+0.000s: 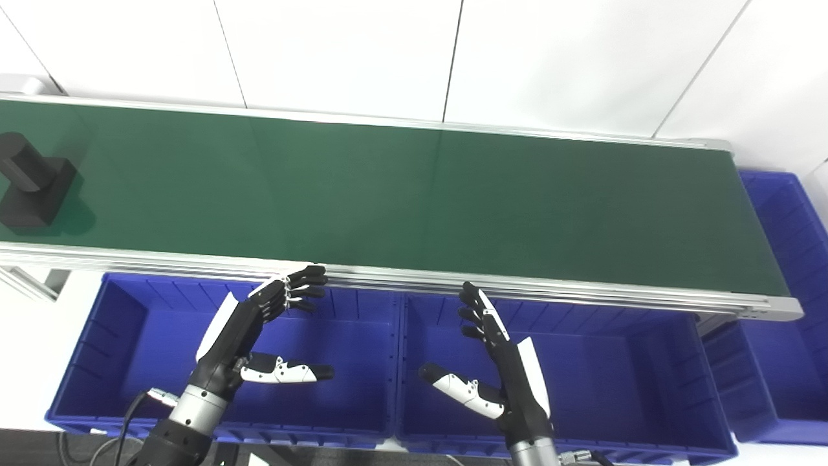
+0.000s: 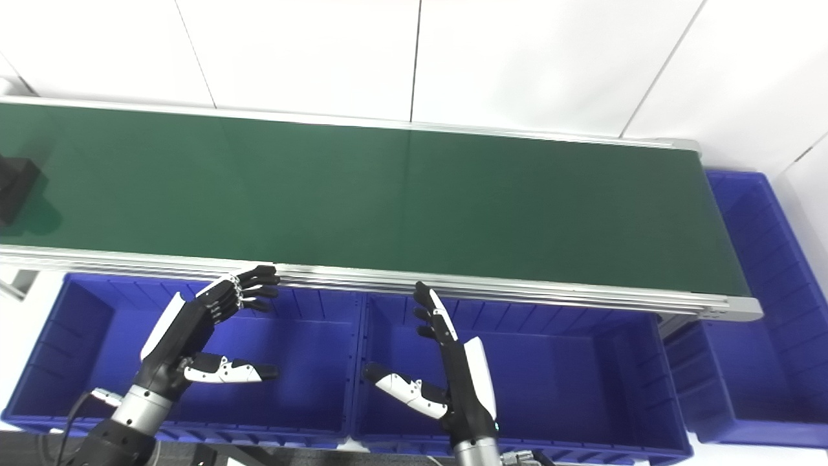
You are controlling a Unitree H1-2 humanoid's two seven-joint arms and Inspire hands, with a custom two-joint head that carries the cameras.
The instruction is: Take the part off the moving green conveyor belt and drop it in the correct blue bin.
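Wall (image 1: 336, 52): we see white panels with thin dark seams behind the belt.
Conveyor belt (image 1: 414, 194): dark green, matte, in a silver aluminium frame; we read no brand or writing anywhere.
Bins: left blue bin (image 1: 129, 336) and middle blue bin (image 1: 614, 362) sit below the near rail; a third blue bin (image 1: 783, 213) stands at the belt's right end.
Part (image 1: 29, 188): black, a stubby cylinder on a square block, lying on the belt at its far left, well apart from both hands.
Left hand (image 1: 259, 330): fingers spread, holding nothing, over the left bin.
Right hand (image 1: 498, 362): fingers spread, holding nothing, over the middle bin.
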